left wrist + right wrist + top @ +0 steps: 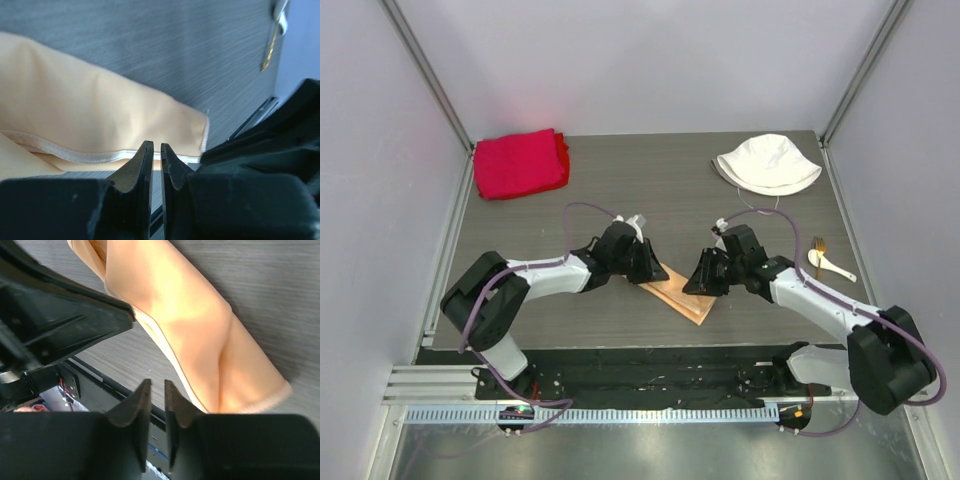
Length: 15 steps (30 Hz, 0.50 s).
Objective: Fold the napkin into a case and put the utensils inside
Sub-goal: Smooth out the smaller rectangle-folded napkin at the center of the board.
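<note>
Near the middle of the near edge of the bench (pixel 650 190) lies the napkin (pixel 680 298), folded into a narrow, shiny peach strip set aslant, one hemmed edge showing. The left pincer (pixel 156 148) stoops low at its far-left end and the right pincer (pixel 157 386) at its right side. Both are slightly parted, grasping nothing. The white spoon (pixel 832 266) lies by the right edge.

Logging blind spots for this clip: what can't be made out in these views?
Top external: napkin partly covered by left gripper and right gripper; how it is folded is unclear.
Top external: utensils too small to count.
Left wrist: utensils cut off by the top-right corner.
Right wrist: napkin runs off the top edge.
</note>
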Tool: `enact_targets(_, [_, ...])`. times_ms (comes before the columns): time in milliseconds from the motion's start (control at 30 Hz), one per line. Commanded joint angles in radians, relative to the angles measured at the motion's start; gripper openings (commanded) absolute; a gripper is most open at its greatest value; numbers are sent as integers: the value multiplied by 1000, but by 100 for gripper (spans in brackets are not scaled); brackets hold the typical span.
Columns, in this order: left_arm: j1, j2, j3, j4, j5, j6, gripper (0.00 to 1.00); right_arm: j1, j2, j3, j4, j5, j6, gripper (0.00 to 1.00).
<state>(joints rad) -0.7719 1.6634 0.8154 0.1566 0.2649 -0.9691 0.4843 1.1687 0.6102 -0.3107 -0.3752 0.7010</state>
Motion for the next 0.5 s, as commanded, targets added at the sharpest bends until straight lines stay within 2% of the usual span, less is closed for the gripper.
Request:
enact_targets(0, [49,-47,47,3,25,-26,15,7,78,5,165,-56,5,19])
enact_targets(233, [68,85,47,-40,14,27,10,5,143,-62,214,-11,-17,18])
enact_targets(333, [71,102,19,-49,-33,65,10,10,131,-118,214,-4,-15,17])
enact_targets(467, [72,90,48,-147,-108,176,9,33,92,-136,153,51,-44,17])
